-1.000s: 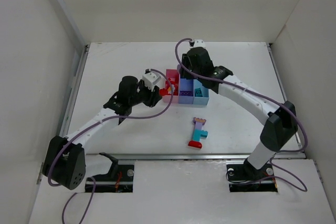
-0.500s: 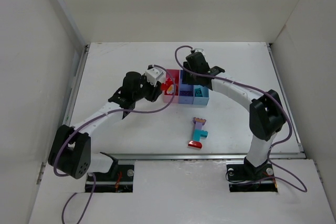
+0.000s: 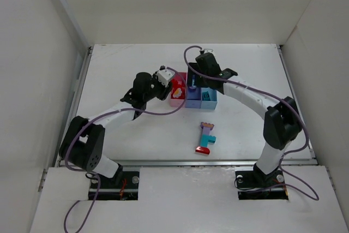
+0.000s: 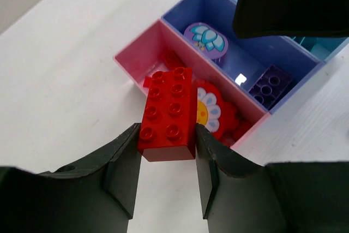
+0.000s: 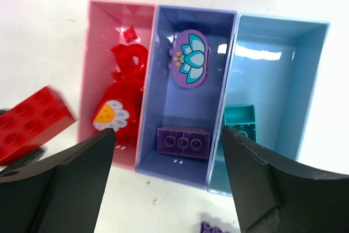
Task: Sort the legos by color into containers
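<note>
My left gripper (image 4: pixel 166 135) is shut on a red brick (image 4: pixel 168 112) and holds it over the near-left edge of the pink bin (image 4: pixel 136 53). The brick also shows in the right wrist view (image 5: pixel 32 121). The pink bin (image 5: pixel 121 5) holds red pieces, one with a flower (image 5: pixel 112 114). The purple-blue bin (image 5: pixel 185 107) holds a purple brick (image 5: pixel 182 141) and a round lotus piece (image 5: pixel 189 57). The light blue bin (image 5: pixel 283 80) holds a teal brick (image 5: pixel 240 119). My right gripper (image 5: pixel 169 151) is open and empty above the bins.
A multicolour clump (image 3: pixel 206 138) of purple, teal and red bricks lies on the white table in front of the bins (image 3: pixel 192 102). White walls stand at the left, right and back. A metal rail runs along the near edge.
My left gripper has carried the red brick right and away from me, up to the pink bin. The right arm has shifted slightly but stays over the bins.
</note>
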Robot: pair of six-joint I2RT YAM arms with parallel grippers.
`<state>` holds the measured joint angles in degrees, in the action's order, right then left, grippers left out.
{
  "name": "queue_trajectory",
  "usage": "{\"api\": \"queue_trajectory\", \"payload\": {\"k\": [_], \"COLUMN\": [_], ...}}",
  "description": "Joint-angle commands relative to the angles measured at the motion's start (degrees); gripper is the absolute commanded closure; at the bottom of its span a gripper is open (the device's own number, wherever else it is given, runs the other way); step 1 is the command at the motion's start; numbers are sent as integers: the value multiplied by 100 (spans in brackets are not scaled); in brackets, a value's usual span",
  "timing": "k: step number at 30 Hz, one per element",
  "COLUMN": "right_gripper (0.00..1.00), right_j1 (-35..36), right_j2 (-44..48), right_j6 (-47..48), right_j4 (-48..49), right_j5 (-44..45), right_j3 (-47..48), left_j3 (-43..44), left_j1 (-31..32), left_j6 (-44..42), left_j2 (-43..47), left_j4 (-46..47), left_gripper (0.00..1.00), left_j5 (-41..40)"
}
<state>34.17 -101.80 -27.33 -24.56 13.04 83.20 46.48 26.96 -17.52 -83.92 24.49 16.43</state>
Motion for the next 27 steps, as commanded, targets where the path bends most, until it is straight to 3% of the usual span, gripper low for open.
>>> {"api": "queue_trajectory", "payload": {"k": [1,10,14,15,18,21,24,27], "right_gripper": [16,16,16,16,12,2,0,0], "right_j1": [28,28,28,28,28,28,28,28], "right_j2": [625,1364,1575,1662,1786,1891,2040,2313], "right_j6": [26,79,184,184,307,360,422,422], "right_j4": [74,-243,-435,-497,-638,-945,-1226,-1446], "right_j5": [94,410,516,516,516,516,463,200], "right_j3": [-110,-471,-585,-585,-638,-691,-813,-1024], "left_j3": [133,81,81,81,133,186,247,309], "left_j1": [134,239,239,239,239,292,292,292], "left_j6": [-305,-481,-481,-481,-481,-481,-481,-481], "left_j2": [-80,-493,-555,-555,-608,-608,-608,-608], "left_j4": [899,1479,1532,1532,1532,1532,1427,1313], "left_gripper": [100,100,91,86,53,26,16,13], "left_j5": [-25,-139,-192,-192,-192,-192,-192,-192]}}
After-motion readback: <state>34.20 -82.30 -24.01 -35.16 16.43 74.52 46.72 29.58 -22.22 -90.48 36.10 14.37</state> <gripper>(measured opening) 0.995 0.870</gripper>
